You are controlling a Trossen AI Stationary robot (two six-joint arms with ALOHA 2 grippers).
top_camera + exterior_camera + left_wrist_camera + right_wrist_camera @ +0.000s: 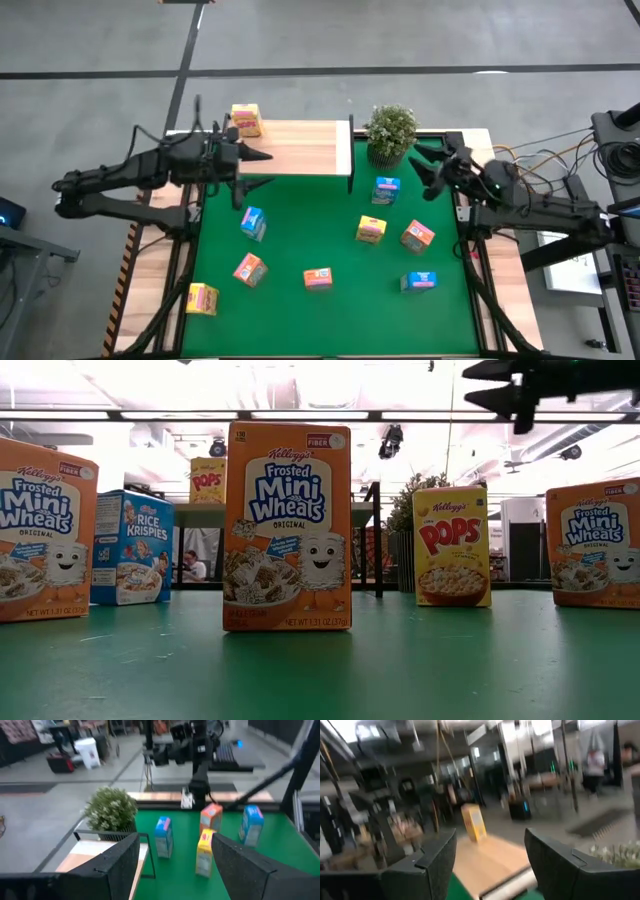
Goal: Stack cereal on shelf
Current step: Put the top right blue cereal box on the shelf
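The shelf is a light-wood board on black legs at the mat's far edge. One yellow cereal box stands upright on its far left corner, also in the right wrist view. Several more boxes stand on the green mat: blue; orange; yellow. My left gripper hovers open over the shelf's near left edge. My right gripper hovers open beside the plant, right of the shelf. Neither holds anything.
A small green potted plant stands at the shelf's right end, between the shelf and my right gripper. Wooden strips border the mat left and right. The shelf board to the right of the yellow box is bare. Cables lie off the table's right side.
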